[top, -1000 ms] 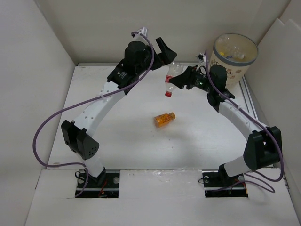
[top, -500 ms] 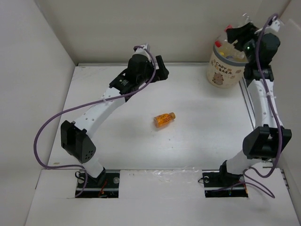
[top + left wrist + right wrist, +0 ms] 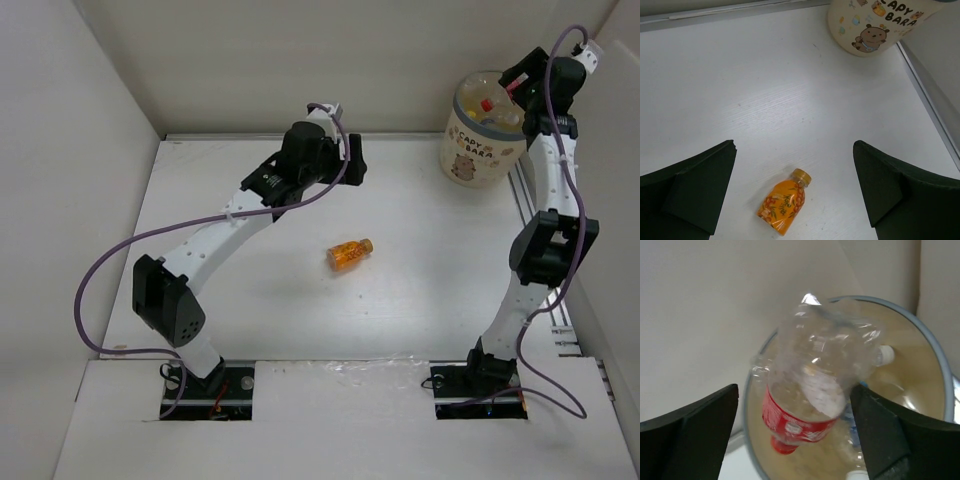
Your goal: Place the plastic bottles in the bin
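The bin (image 3: 472,160) stands upright at the far right corner of the table (image 3: 420,300), close to the rail along the right edge. Its capybara picture and lettering face the arms. In the left wrist view the bin (image 3: 867,30) shows at the top, well apart from the left fingers.

The left gripper (image 3: 350,160) hangs over the far middle of the table. In its own view the left gripper (image 3: 794,145) has its jaws spread wide with nothing between them, only bare table and the orange bottle below.

The right gripper (image 3: 515,80) is raised above the bin's far right rim. Seen from the wrist, the right gripper (image 3: 795,387) has its jaws parted with the red-labelled bottle (image 3: 815,385) between them, directly over the bin's mouth (image 3: 940,370). A gap shows between the bottle and the finger on the picture's left. Whether the other finger touches it cannot be told. The bottle is blurred and points cap down into the bin, its clear base uppermost. From above, its red cap (image 3: 487,103) shows inside the rim.

The orange bottle (image 3: 350,254) lies on its side near the table's middle, cap toward the far right, well apart from the bin and touching neither gripper. The left wrist sees it (image 3: 784,206) between and below the fingers.

Other bottles lie in the bin, one white cap (image 3: 885,355) plain against the inner wall.
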Tool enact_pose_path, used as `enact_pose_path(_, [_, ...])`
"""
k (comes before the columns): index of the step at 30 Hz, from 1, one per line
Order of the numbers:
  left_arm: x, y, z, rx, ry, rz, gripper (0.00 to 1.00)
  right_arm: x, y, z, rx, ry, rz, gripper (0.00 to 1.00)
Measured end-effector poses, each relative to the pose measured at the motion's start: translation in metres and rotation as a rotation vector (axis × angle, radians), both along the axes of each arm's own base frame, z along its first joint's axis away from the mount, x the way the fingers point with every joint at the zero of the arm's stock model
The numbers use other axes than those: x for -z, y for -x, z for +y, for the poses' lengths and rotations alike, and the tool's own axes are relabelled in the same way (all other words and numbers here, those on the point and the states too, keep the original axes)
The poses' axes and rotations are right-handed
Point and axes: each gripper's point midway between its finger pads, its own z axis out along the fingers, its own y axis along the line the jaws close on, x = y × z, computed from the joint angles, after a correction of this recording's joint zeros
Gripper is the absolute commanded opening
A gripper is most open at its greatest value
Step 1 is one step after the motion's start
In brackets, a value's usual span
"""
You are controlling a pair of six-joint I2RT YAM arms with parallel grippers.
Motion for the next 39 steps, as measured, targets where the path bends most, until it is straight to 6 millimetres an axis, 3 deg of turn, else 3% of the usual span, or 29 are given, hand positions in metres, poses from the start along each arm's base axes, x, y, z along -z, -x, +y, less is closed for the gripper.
enact_pose_path(5, [0.004, -0.004, 0.004, -0.008, -0.039, -0.015, 1.00, 0.019, -0.003, -0.006, 0.059, 0.016, 0.077, 1.00])
enact_pose_path(10, [0.023, -0.009, 0.001, 0.025, -0.108, -0.007, 1.00, -0.001, 0.005, -0.004, 0.127, 0.041, 0.073, 1.00])
enact_pose_path(13, [0.048, -0.012, -0.003, 0.065, -0.181, 0.010, 1.00, -0.011, 0.024, 0.001, 0.156, 0.043, 0.101, 1.00])
enact_pose_path(17, [0.095, -0.014, -0.005, 0.127, -0.294, 0.068, 1.00, -0.012, 0.076, 0.032, 0.112, 0.025, 0.138, 1.00])
enact_pose_path(21, [0.152, -0.005, -0.003, 0.184, -0.418, 0.169, 1.00, -0.006, 0.146, 0.088, -0.011, 0.010, 0.130, 1.00])
enact_pose_path(24, [0.186, 0.016, -0.002, 0.235, -0.489, 0.234, 1.00, 0.002, 0.184, 0.129, -0.120, 0.000, 0.109, 1.00])
enact_pose_path(27, [0.207, 0.039, -0.002, 0.281, -0.529, 0.283, 1.00, 0.015, 0.206, 0.152, -0.197, -0.006, 0.113, 1.00])
enact_pose_path(31, [0.228, 0.060, -0.006, 0.330, -0.534, 0.323, 1.00, 0.028, 0.218, 0.165, -0.244, -0.004, 0.133, 1.00])
enact_pose_path(35, [0.245, 0.073, -0.003, 0.351, -0.517, 0.370, 1.00, 0.026, 0.223, 0.171, -0.275, 0.006, 0.126, 1.00])
enact_pose_path(39, [0.249, 0.080, 0.000, 0.353, -0.504, 0.388, 1.00, 0.020, 0.230, 0.175, -0.296, 0.016, 0.108, 1.00])
